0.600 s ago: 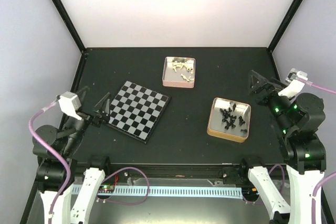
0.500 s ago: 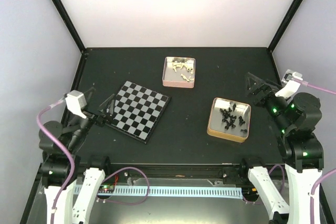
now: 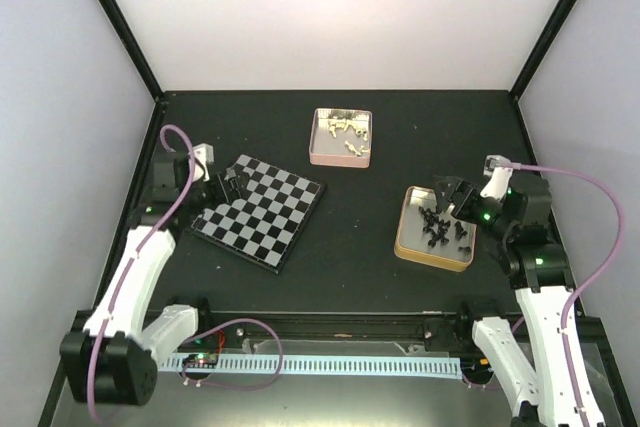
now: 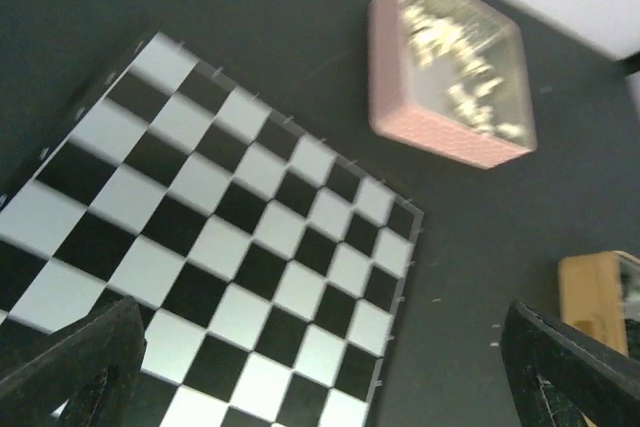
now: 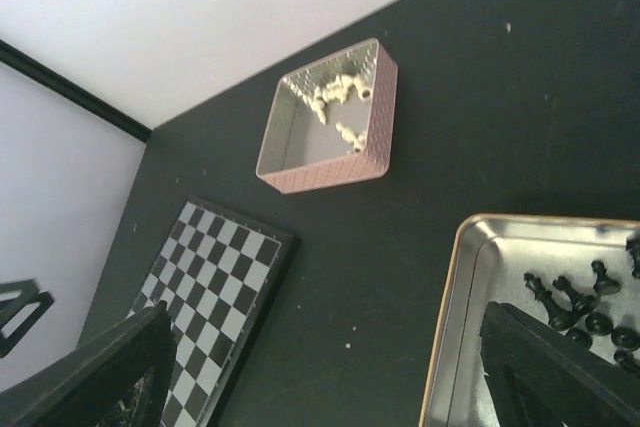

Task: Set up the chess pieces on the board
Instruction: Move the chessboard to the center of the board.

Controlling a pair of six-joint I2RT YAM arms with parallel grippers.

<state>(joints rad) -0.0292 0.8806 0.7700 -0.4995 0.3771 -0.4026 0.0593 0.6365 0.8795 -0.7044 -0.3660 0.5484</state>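
Hovering with jaws apart, the left end effector (image 3: 226,190) hung at the bare board (image 3: 265,212), centre left, while the right end effector (image 3: 448,197), equally spread, hung over black chess pieces (image 3: 440,227) in a gold tin (image 3: 402,237), lower right; tiny, light and glossy, they probably suit mid-body pinches.

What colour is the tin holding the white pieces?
Pink tin, clearest in the right wrist view.
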